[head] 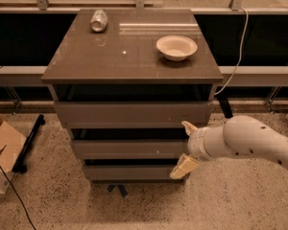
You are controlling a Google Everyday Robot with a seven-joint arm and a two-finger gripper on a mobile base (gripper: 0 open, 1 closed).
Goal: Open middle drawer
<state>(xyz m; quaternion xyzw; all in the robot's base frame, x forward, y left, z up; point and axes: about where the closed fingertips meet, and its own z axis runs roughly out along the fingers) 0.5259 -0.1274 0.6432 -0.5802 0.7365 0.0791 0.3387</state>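
Closest thing is the gripper (186,146), low down by the front right corner of the bench (110,61). Its fingers (184,167) are spread wide and released, one above and one below the right end of the middle drawer (127,149). That drawer's the second front down: wide, low, grey-brown, no handle, tiny white speck right of centre. Farther back on top there's a bowl (176,47) near the right edge and a can (99,20) lying near the far left corner.
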